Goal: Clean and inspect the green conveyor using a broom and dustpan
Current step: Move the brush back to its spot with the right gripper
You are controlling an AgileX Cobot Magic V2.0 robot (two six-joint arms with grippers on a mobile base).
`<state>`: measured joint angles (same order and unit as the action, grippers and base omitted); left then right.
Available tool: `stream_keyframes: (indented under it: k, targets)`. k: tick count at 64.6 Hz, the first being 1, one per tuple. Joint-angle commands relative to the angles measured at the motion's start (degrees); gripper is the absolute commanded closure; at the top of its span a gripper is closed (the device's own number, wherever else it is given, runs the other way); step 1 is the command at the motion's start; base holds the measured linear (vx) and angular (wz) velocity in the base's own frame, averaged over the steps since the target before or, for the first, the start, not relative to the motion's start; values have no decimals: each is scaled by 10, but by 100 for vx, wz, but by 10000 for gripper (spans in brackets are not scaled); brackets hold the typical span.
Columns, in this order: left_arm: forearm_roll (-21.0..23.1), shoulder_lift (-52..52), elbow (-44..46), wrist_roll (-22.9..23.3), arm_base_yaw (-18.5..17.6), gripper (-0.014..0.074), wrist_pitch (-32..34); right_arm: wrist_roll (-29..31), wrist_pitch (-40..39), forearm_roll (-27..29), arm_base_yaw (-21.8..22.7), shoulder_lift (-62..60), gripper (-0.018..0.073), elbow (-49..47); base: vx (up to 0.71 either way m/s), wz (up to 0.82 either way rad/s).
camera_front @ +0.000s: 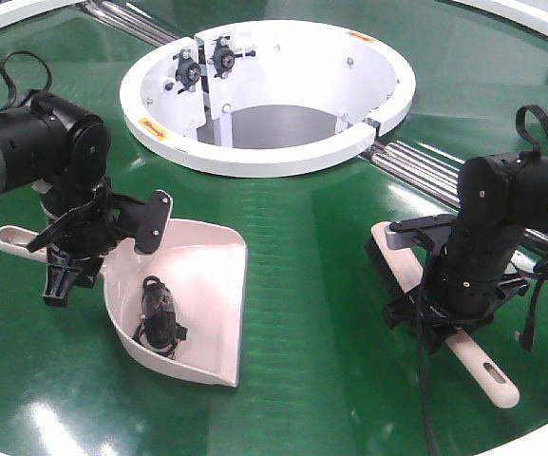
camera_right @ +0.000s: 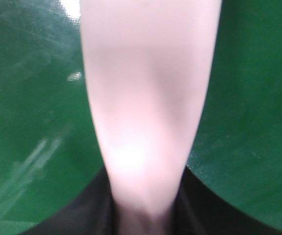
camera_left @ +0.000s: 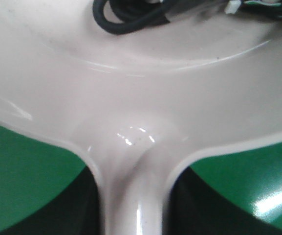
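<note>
The pale pink dustpan (camera_front: 207, 275) lies on the green conveyor (camera_front: 311, 285) at the left, mouth facing right. My left gripper (camera_front: 69, 271) is shut on its handle; in the left wrist view the dark fingers (camera_left: 77, 205) flank the handle where it meets the dustpan (camera_left: 131, 98). A coiled black cable (camera_front: 157, 318) sits inside the pan, and that cable (camera_left: 131, 17) also shows at the top of the left wrist view. At the right, my right gripper (camera_front: 444, 318) is shut on the handle of the broom (camera_front: 402, 261), bristles down on the belt. The broom (camera_right: 145, 98) runs up the middle of the right wrist view.
The white central ring (camera_front: 264, 152) with its open well stands behind both arms. Silver roller seams (camera_front: 425, 161) run from the ring toward the right, close behind the right arm. The conveyor's white outer rim (camera_front: 530, 442) curves along the near right edge.
</note>
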<state>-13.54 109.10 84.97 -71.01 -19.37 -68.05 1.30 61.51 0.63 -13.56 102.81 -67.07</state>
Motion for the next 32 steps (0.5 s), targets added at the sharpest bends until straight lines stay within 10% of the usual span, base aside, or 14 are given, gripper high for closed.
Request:
stream_keyframes:
  k: [1,32]
  targets:
    - [14,-25,13,-5,-7,595,-11,5,2,0,4,-29,564,-11,0,0]
    - [75,-27,13,8,4,427,-35,4,6,0,4,-29,564,-11,0,0]
